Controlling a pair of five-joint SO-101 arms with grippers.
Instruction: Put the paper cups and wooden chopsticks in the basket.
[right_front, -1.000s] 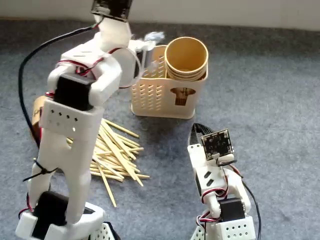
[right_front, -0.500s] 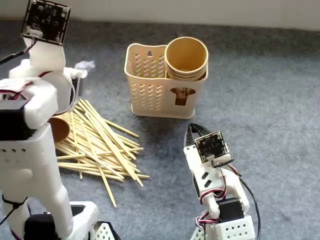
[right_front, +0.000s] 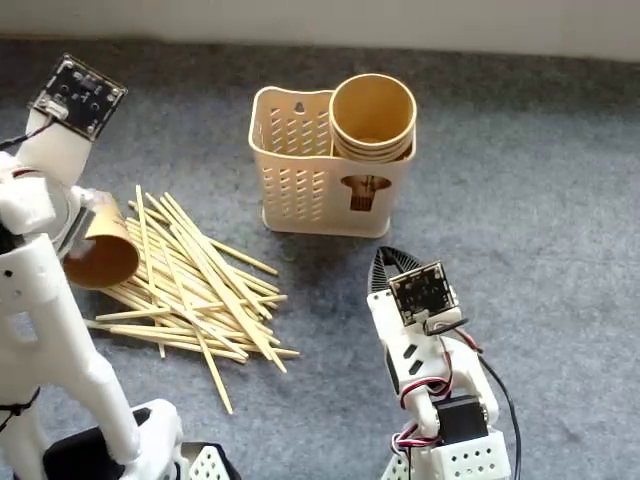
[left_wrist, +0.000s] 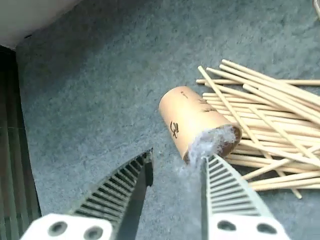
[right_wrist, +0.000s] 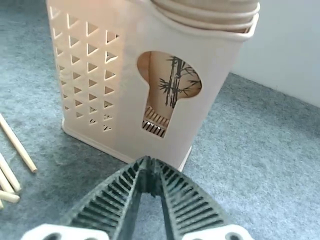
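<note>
"Left wrist view: where's the loose cup?"
"My left jaws stand apart, empty. Just beyond their tips the paper cup (left_wrist: 192, 120) lies on its side against the chopsticks (left_wrist: 270, 100), long axis running away from me."
"Right side?"
"Right jaws together, facing the basket (right_wrist: 100, 75), well apart from that cup."

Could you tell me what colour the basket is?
The basket is cream; clearest in the right wrist view.

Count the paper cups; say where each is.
3 at least: a loose cup lies sideways on the carpet by the chopsticks; a nested stack of two or more stands in the basket, maybe hiding others.
</note>
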